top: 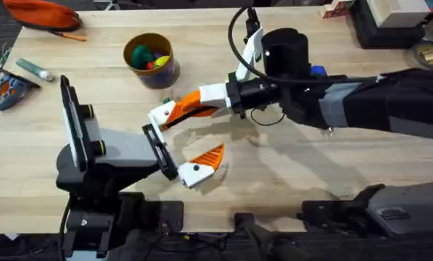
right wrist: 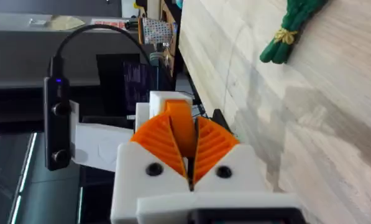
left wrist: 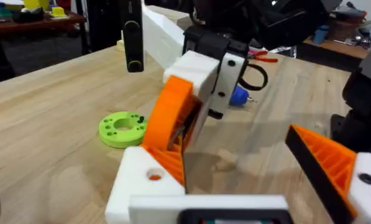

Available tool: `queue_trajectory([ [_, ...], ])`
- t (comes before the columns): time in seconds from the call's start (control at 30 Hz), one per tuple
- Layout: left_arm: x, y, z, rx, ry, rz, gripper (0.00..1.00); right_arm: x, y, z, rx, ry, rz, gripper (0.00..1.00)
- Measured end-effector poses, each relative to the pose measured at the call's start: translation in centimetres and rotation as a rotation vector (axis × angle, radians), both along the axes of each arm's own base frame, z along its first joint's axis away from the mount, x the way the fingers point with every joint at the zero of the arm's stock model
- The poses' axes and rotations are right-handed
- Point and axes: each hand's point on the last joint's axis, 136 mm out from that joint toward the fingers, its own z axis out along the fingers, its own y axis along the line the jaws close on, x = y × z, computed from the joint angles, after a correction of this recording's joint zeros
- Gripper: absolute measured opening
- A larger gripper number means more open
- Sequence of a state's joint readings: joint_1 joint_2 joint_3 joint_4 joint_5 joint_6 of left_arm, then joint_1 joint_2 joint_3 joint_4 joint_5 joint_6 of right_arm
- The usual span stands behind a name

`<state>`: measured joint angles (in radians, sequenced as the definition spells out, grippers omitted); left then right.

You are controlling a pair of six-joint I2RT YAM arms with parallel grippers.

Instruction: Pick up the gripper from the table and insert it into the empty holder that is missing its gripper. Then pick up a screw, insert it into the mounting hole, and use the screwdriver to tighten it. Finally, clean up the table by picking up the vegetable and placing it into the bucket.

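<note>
My right gripper point(top: 194, 104) point(right wrist: 184, 140) reaches in from the right, its ribbed orange pads shut on the small orange gripper point(right wrist: 179, 121) point(left wrist: 169, 115). That piece is pressed into the holder point(top: 160, 116) point(left wrist: 141, 180), the bare white finger mount of my left arm. My left gripper point(top: 178, 143) point(left wrist: 235, 168) is open, and its other finger carries an orange ribbed tip point(top: 209, 156) point(left wrist: 325, 162). The green vegetable point(right wrist: 291, 31) lies on the wood. Partly hidden behind my right arm is the blue screwdriver point(top: 316, 70) point(left wrist: 238, 95). The bucket point(top: 151, 58) stands at the back with toys inside.
A lime-green disc point(left wrist: 120, 129) lies beside the holder. A grey-green marker point(top: 35, 69) and an orange pouch point(top: 42, 13) sit at the far left. A tape roll point(top: 428, 52) and boxes crowd the back right corner.
</note>
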<state>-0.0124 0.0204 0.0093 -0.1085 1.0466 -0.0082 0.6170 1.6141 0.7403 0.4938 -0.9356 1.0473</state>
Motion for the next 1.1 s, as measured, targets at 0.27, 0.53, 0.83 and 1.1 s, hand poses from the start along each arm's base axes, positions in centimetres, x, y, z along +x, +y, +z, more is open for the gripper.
queue_trajectory([
  [0.27, 0.0, 0.0, 0.0, 0.002, -0.004, 0.001, 0.986, 0.2, -0.1, -0.3, -0.010, 0.005, -0.015, 0.190],
  [0.53, 0.0, 0.0, 0.0, 0.007, -0.013, -0.001, 0.986, 0.4, -0.2, -0.9, -0.030, 0.013, -0.038, 0.424],
  [0.83, -0.1, 0.0, 0.0, 0.011, -0.022, -0.007, 0.986, 0.7, -0.3, -1.0, -0.039, 0.014, -0.057, 0.513],
  [1.1, -0.3, -0.2, 0.0, 0.011, -0.025, -0.021, 0.985, 0.9, -0.3, -1.2, -0.045, 0.017, -0.073, 0.556],
])
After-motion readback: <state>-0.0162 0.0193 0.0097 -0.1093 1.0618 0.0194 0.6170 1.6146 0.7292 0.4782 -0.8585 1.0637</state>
